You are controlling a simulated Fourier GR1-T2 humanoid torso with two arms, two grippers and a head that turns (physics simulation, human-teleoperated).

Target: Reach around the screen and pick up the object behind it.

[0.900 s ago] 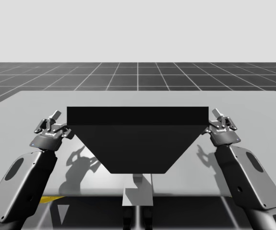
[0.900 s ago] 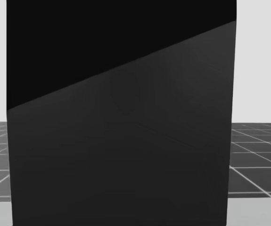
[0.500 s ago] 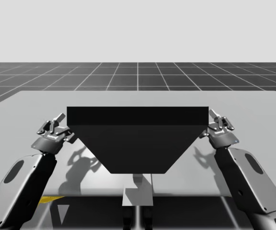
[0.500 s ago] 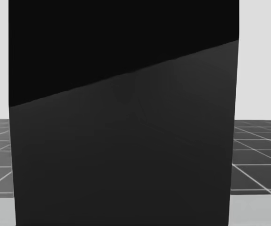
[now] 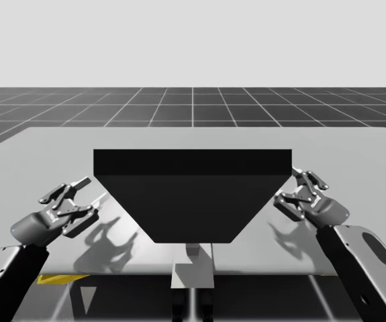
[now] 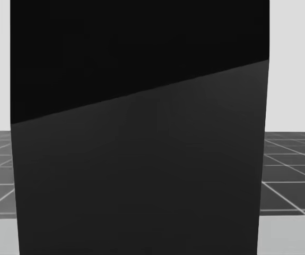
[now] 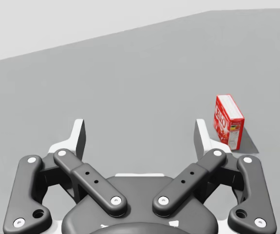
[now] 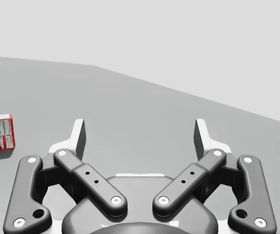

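My left gripper (image 7: 140, 134) hovers over the table (image 5: 354, 147) at the left side of the black screen (image 5: 193, 194), its 2 fingers spread wide with nothing between them. In its wrist view a small red box (image 7: 228, 121) stands on the table behind the screen, ahead of the gripper and just beyond one finger. It looks like light, stiff cardboard with smooth printed faces, so it probably slips or tips easily and could dent under a hard squeeze. I judge the best hold is across its 2 broad faces, about midway up. My right gripper (image 8: 140, 134) is also wide open and empty at the screen's right side.
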